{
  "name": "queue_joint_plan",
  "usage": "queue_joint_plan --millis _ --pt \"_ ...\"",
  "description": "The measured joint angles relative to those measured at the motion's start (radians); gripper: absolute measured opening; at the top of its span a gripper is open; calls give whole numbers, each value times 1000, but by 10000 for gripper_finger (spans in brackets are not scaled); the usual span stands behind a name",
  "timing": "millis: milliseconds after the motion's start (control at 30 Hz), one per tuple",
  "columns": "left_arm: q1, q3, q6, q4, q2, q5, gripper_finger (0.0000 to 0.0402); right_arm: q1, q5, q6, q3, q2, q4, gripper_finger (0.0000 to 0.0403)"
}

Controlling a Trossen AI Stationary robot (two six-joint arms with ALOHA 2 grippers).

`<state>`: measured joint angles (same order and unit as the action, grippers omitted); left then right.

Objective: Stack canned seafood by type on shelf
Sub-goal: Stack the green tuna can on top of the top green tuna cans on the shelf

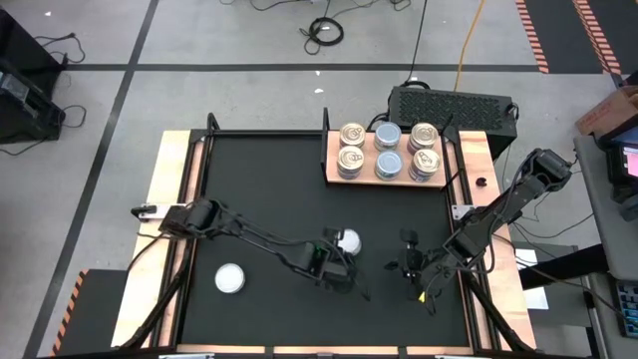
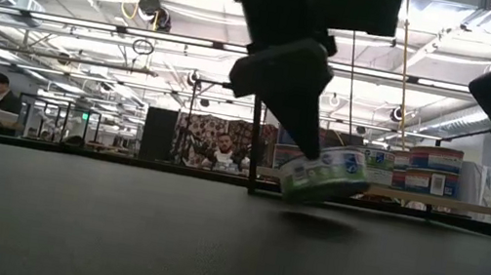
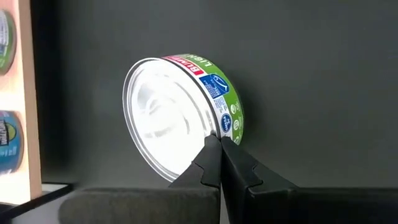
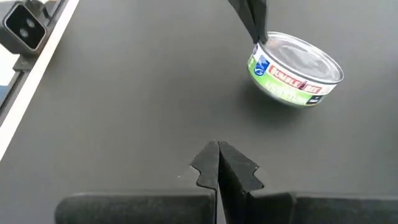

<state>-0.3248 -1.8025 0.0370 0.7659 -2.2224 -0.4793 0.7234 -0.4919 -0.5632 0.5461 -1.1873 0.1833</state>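
Green-label tin [image 2: 324, 175] hangs tilted from left jaws [image 3: 219, 144].

A bright, glossy metal lid is shown on the green-labelled tin [image 3: 183, 112], its face smooth with faint pressed rings; the wrap-around label is printed paper with a slight sheen. The tabletop [image 1: 279, 179] is covered in a matt black sheet — finely textured, barely reflective; its edge strips [image 1: 169, 199] are of pale, smooth wood. The shelf [image 1: 459, 165] is made of light-brown wood. The left gripper [image 3: 219, 143] is seen in dull black plastic.
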Motion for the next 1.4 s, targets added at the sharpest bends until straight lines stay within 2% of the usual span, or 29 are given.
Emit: queue_joint_plan --millis 100,367,600,733,900,1200,1400 --pt "0 -40 3 32 -19 1 0 5 -3 -1 0 0 17 0" --pt "4 -42 -2 72 -19 8 1 5 -6 8 0 0 24 0" --pt "3 -42 -3 84 -19 9 26 5 -6 10 0 0 24 0" --pt "4 -42 -3 94 -19 84 42 5 -6 10 0 0 24 0" --pt "3 -42 -3 97 -19 105 77 5 -6 10 0 0 24 0" --pt "-19 -42 51 85 -19 88 182 5 -8 25 0 0 24 0" --pt "-9 -28 50 60 -38 47 196 5 -34 26 0 0 23 0"
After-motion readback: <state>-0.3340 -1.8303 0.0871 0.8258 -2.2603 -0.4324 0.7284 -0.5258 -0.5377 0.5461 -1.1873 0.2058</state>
